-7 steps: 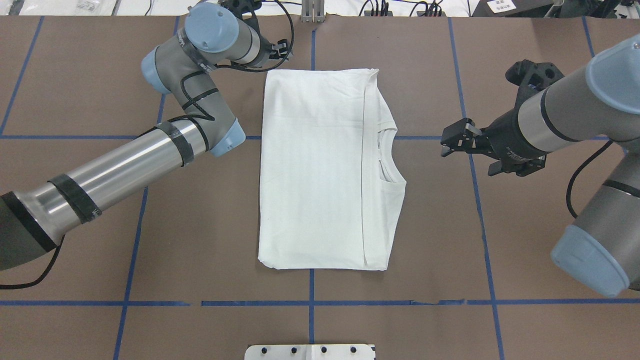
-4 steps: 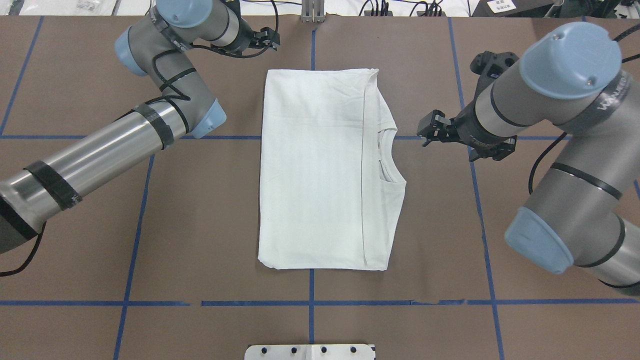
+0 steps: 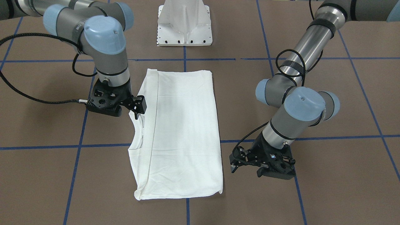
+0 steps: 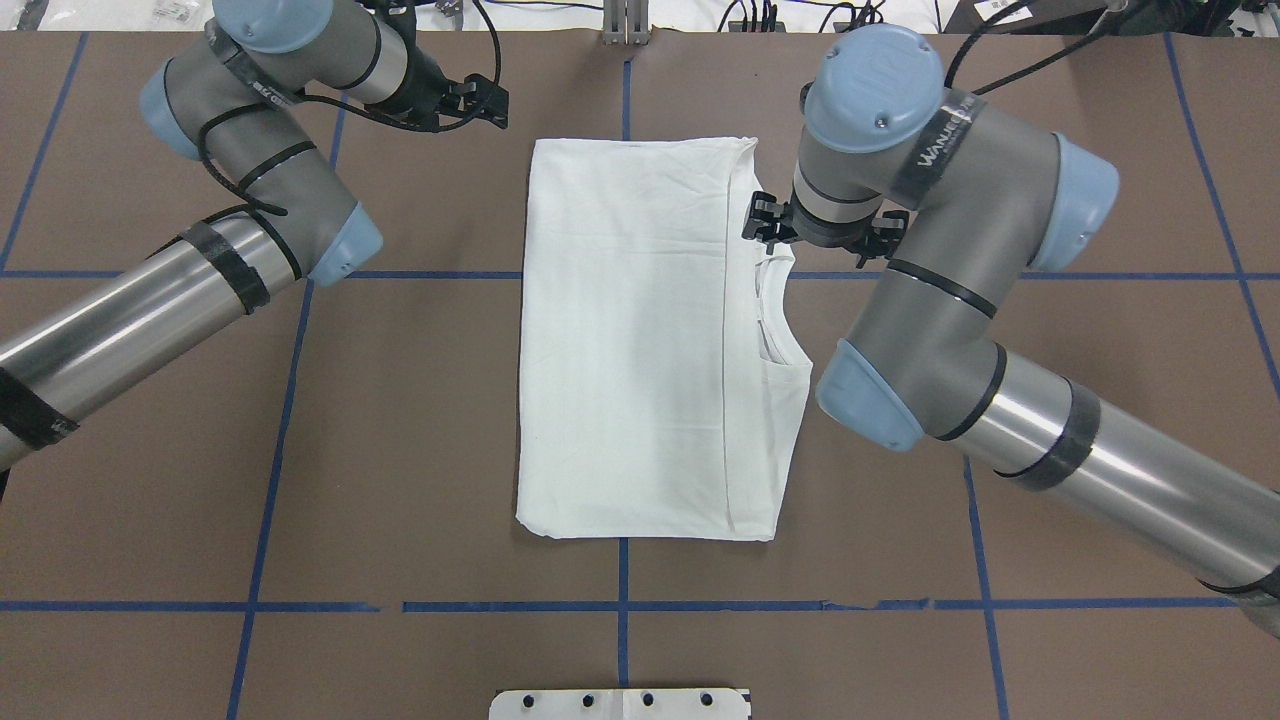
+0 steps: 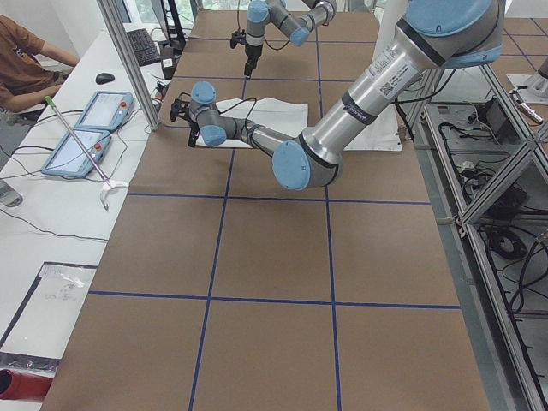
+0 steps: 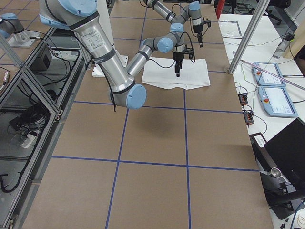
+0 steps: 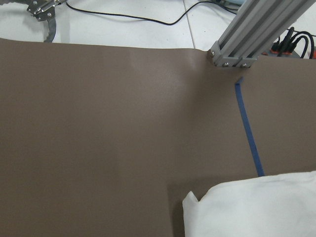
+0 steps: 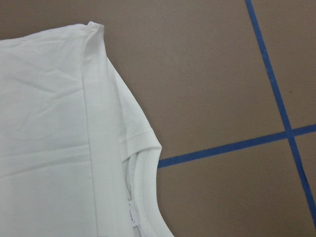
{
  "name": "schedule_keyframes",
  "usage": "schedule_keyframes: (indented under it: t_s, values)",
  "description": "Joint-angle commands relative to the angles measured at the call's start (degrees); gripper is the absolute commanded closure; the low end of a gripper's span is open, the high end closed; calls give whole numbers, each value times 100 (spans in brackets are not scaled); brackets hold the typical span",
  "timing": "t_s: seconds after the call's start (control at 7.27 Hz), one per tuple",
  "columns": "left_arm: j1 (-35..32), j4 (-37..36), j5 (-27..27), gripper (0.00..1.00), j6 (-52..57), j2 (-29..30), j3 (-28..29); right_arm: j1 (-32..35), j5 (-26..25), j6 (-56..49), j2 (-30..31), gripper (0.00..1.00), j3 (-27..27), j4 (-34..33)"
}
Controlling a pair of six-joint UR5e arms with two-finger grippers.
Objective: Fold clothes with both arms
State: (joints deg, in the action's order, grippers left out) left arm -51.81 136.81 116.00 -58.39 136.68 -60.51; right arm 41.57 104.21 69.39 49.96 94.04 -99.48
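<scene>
Reaches toward shirt (image 4: 620,340) with wide-open right tool (image 4: 753,219), misses far-left corner with wide-open left tool (image 4: 495,102).

In the overhead view the right gripper (image 4: 762,220) sits mostly hidden under the right arm (image 4: 900,150) and its wrist joint, at the 1 o'clock edge of the shirt (image 4: 640,350); how its jaws stand cannot be told. The left gripper (image 4: 490,100), off the shirt's 11 o'clock corner, is too small and dark to read. The left wrist view cuts the shirt off at 5 o'clock, leaving one corner; the right wrist view cuts it at 9 and 6 o'clock. The pedestal base (image 4: 620,703) is clipped at 6 o'clock overhead. In the exterior left view a person (image 5: 21,47) at 10 o'clock is cropped to a shoulder and arm.
</scene>
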Motion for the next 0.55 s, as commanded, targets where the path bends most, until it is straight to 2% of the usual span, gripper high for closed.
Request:
schedule_keyframes:
  t_s: [0.0,0.28,0.41]
  values:
    - [-57,-6,106,0,11,-351,-652,52,-225,-65,-476,0,-1723,1493]
    - [-57,82,98,0,11,-335,-681,236,-471,-100,-1317,0,-2973,1747]
    - [-57,91,89,0,11,-335,-682,289,-524,-283,-1557,0,-3310,1748]
